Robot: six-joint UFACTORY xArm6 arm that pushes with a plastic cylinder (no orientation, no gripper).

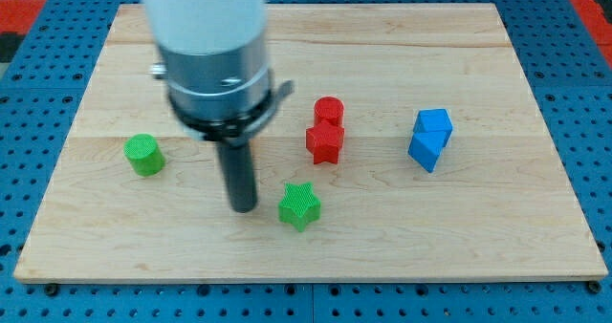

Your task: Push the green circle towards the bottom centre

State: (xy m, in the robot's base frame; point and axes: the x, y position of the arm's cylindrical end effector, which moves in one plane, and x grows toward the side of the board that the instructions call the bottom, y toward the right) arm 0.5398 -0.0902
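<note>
Wooden board [535, 237] on a blue pegboard surface [38, 17], holding every block loose on its top; no bins or trays. Green circle [144, 155] toward the view's left, at mid height, well apart from the rest. My tip [243, 206] down on the board, between the green circle and the green star [299, 205], just beside the star's left. Red circle [328, 110] touching the red star [325, 141] below it. Two blue blocks [430, 139] pressed together at right. No jaws, only a bare rod.
</note>
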